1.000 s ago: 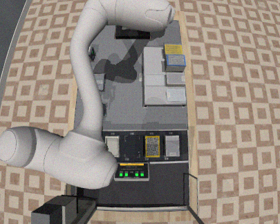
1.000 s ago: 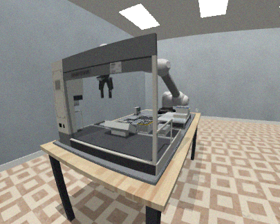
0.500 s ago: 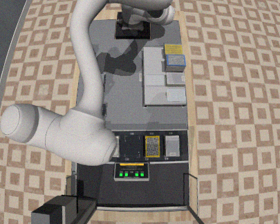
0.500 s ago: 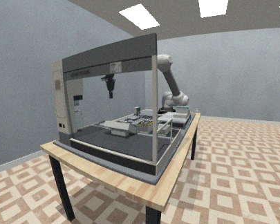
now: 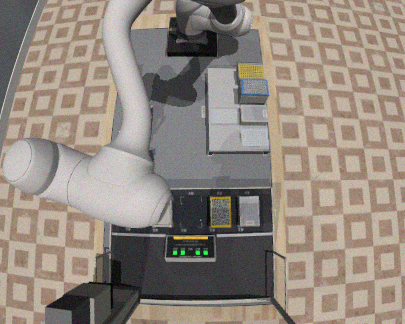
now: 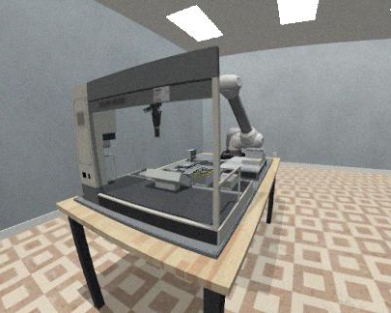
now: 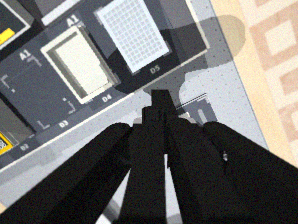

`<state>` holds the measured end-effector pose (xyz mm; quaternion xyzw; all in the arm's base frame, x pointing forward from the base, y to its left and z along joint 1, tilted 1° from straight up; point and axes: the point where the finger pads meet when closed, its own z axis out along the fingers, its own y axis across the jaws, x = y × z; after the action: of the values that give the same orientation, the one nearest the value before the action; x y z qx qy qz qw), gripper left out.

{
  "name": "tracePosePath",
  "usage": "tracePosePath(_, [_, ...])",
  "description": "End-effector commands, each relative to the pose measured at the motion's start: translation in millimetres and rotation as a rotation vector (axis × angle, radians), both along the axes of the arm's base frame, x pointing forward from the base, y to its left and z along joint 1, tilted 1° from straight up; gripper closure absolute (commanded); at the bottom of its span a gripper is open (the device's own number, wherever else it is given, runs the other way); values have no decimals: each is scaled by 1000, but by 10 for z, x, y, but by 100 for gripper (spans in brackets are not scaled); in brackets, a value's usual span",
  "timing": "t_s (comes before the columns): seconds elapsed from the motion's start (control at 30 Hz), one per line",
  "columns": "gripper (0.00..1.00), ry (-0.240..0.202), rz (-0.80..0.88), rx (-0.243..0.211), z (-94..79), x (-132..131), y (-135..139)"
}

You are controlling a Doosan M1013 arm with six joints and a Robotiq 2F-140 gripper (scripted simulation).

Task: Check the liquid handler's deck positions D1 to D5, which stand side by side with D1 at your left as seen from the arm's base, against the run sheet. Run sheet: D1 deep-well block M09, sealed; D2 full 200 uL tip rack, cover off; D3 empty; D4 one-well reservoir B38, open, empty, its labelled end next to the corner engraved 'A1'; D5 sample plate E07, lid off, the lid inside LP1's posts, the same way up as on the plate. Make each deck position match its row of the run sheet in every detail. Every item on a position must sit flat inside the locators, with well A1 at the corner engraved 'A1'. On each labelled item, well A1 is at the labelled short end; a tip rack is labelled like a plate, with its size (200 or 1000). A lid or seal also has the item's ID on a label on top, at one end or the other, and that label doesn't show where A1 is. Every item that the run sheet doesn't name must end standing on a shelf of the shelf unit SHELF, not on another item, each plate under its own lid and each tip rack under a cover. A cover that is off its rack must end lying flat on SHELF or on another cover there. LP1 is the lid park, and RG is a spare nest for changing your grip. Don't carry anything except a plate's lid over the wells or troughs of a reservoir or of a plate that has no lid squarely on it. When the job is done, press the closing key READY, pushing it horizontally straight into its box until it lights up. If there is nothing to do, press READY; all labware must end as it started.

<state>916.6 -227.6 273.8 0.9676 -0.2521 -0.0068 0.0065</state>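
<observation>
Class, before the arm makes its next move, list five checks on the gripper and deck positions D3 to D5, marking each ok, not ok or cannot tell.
1. Gripper shut with nothing between its fingers: ok.
2. D3 holds no item: ok.
3. D4 reservoir open and empty: ok.
4. Reservoir's labelled end beside the A1 corner: cannot tell, no label is readable.
5. D5 sample plate has its lid off, wells showing: ok.

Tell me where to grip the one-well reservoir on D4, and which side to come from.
Probably from straight above, fingers on the two long walls near mid-length. The reservoir lies flat and open in D4's locators; D3 beside it holds nothing, and a gap separates it from the D5 plate. The shut gripper must open first.
</observation>
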Motion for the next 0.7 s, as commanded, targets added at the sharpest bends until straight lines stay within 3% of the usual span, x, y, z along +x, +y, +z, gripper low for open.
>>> tracePosePath(0.0, [90,-9,-100,-6,59,-8,-15])
tracePosePath(0.47, [90,-11,-334,-9,56,-7,-15])
tracePosePath(0.67, [90,-11,-334,-8,57,-7,-16])
